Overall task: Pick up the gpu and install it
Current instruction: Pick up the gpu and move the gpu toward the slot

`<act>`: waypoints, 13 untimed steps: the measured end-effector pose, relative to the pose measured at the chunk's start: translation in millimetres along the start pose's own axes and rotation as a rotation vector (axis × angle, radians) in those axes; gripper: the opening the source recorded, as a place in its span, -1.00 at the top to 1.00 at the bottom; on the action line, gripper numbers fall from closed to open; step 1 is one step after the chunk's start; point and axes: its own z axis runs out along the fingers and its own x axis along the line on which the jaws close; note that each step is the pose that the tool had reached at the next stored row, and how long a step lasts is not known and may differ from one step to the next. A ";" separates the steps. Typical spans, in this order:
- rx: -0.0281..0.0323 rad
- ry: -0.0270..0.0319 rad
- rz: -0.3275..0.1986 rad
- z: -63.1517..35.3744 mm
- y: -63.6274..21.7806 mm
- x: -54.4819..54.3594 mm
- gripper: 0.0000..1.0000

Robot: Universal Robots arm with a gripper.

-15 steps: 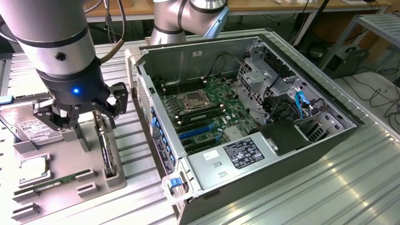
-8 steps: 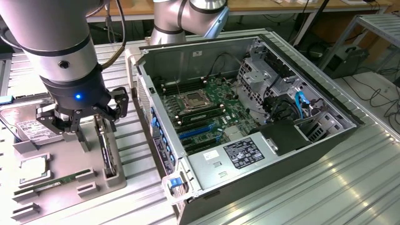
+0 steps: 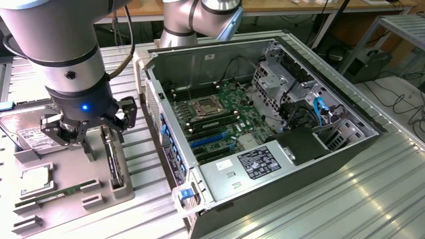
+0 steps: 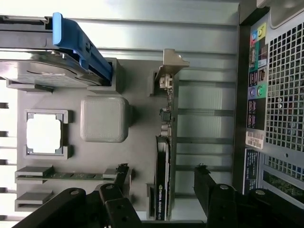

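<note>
The gpu [image 3: 115, 164] stands on its long edge in a slot of the grey parts tray [image 3: 73, 172], at the exterior view's left. In the wrist view the gpu [image 4: 163, 161] is a thin board with a dark block, and its silvery end bracket [image 4: 171, 61] is at the far end. My gripper [image 3: 103, 142] hangs right over it, open. One black finger [image 4: 122, 176] is on each side of the card, with a gap showing between each finger and the board. Midway between the tips, the gripper [image 4: 162, 178] straddles the card's dark block end.
The tray [image 4: 137, 142] also holds a hard drive [image 3: 33, 137] with a blue clip [image 4: 71, 42], a square processor [image 4: 43, 134] and a narrow memory stick [image 3: 56, 195]. The open computer case [image 3: 312, 164] lies at the exterior view's right, motherboard slots [image 3: 211, 142] exposed; its rear panel [image 4: 280, 95] is close.
</note>
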 end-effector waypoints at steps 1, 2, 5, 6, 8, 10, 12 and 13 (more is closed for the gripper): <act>0.0000 0.0004 0.000 1.0 -0.1 0.0 -0.33; -0.0001 0.0006 0.000 2.0 -0.2 0.0 -0.33; 0.0000 0.0029 0.001 4.8 -0.3 0.1 -0.33; -0.0001 0.0040 0.002 5.8 -0.4 0.1 -0.33; -0.0001 0.0055 0.003 8.8 -0.5 0.1 -0.33; -0.0001 0.0058 0.003 11.6 -1.0 0.2 -0.33; -0.0001 0.0061 0.003 14.5 -1.3 0.3 -0.33; -0.0002 0.0067 0.003 15.8 -1.4 0.3 -0.33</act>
